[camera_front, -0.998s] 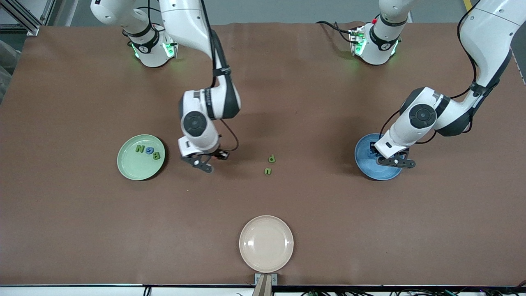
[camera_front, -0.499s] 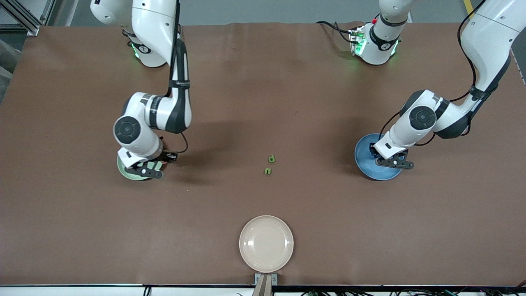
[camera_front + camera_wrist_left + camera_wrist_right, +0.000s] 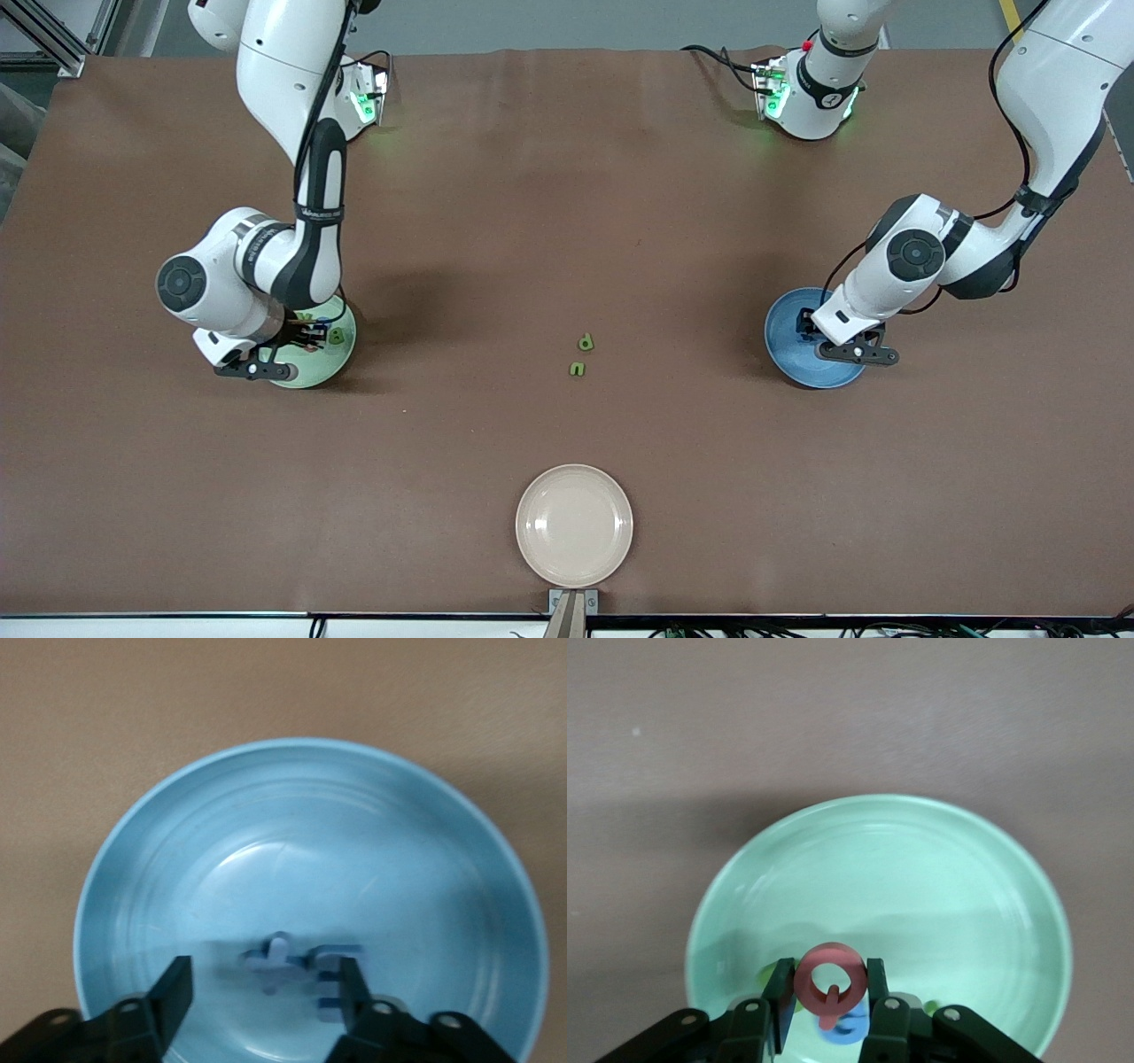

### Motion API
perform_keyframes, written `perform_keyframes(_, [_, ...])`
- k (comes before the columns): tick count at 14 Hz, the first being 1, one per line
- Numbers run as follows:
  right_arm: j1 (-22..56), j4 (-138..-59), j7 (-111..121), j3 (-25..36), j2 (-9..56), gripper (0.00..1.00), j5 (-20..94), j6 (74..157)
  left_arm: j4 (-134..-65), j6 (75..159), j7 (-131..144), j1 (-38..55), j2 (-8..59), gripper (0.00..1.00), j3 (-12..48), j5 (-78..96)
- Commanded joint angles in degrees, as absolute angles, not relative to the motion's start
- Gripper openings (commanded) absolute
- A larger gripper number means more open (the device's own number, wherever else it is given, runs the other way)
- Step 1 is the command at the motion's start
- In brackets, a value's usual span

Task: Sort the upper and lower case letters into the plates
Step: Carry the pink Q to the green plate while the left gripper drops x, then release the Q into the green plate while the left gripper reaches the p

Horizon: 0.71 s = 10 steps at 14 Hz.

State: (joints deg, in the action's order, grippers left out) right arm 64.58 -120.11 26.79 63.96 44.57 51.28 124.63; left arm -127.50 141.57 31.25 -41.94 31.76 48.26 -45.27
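Note:
My right gripper (image 3: 830, 992) is shut on the pink-red Q (image 3: 830, 977) and holds it upright just over the pale green plate (image 3: 879, 801). A blue G (image 3: 849, 1029) lies in that plate under the Q, with green letters mostly hidden by the fingers. In the front view this gripper (image 3: 253, 367) hangs over the green plate (image 3: 335, 354) at its rim. My left gripper (image 3: 266, 992) stands open low over the blue plate (image 3: 310, 744), where a blue x (image 3: 276, 960) and a blue E (image 3: 330, 981) lie. A green p (image 3: 586, 341) and u (image 3: 578, 369) lie mid-table.
A cream-beige plate (image 3: 574, 525) sits by the table edge nearest the front camera, with nothing on it. The blue plate (image 3: 796, 365) is toward the left arm's end of the table, under the left gripper (image 3: 855, 353). Bare brown tabletop surrounds the two loose letters.
The right arm has swung from mid-table to over the green plate, carrying the Q. The left gripper stays over the blue plate and has opened.

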Motion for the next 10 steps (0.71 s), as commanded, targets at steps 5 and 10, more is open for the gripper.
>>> perform_keyframes(5, [59.6, -122.1, 34.3, 59.9, 43.4, 0.02, 56.1, 127.8, -121.1, 132.4, 42.6, -40.3, 30.5, 1.00, 58.9, -36.8])
perform_keyframes(10, [59.6, -121.4, 33.6, 60.1, 43.2, 1.00, 56.1, 127.4, -111.1, 126.0, 55.6, -25.4, 35.4, 1.00, 57.8, -32.7])
